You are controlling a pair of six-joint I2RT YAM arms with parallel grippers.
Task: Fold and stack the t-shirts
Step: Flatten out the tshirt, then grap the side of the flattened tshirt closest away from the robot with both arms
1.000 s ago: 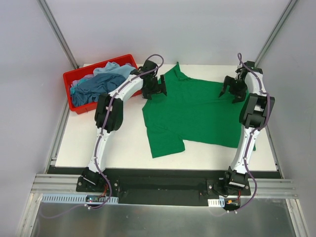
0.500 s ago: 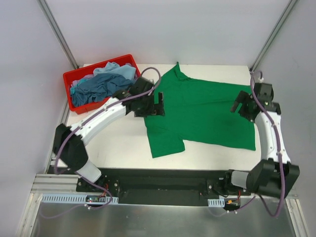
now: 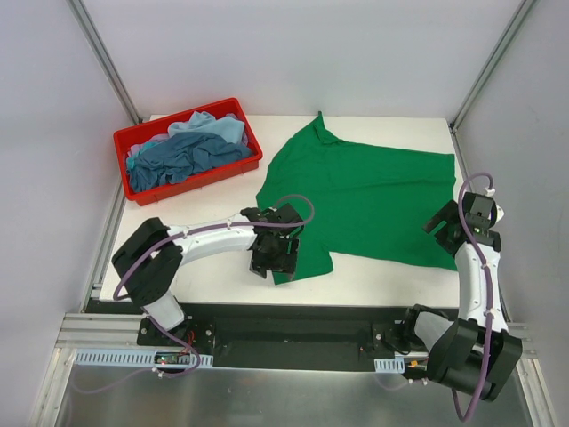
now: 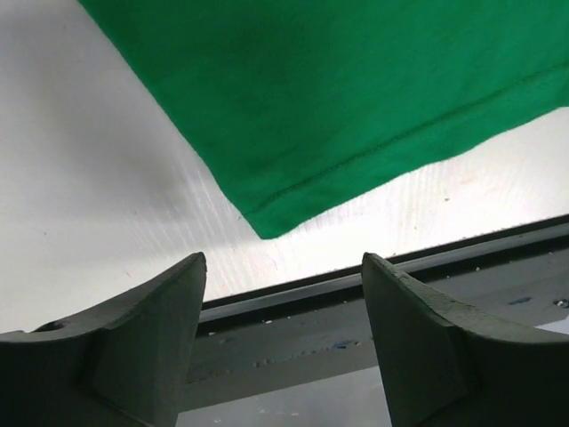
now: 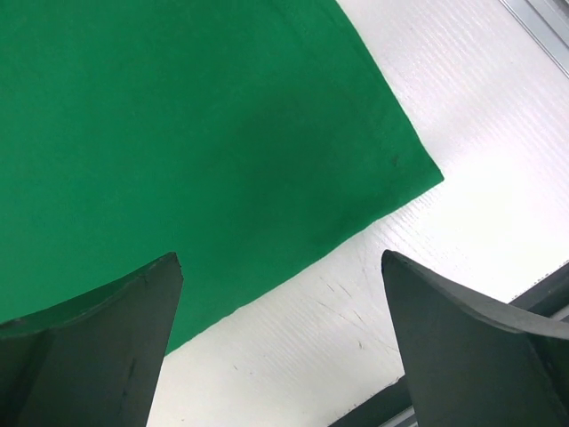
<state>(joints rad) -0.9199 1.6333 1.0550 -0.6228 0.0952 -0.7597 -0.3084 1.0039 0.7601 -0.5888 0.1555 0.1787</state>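
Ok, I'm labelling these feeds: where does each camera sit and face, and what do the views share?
Top external: above and behind the bases, looking down on the table, red bin and green t-shirt; both arms visible.
Left wrist: on the left arm, looking past the open left fingers at a shirt corner and the table's near edge.
Right wrist: on the right arm, looking past the open right fingers at another shirt corner.
Shared: all show the green t-shirt.

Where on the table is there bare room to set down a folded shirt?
Bare table lies between the red bin and the left arm, and along the near edge in front of the green shirt. The bin, full of blue shirts, is crowded.
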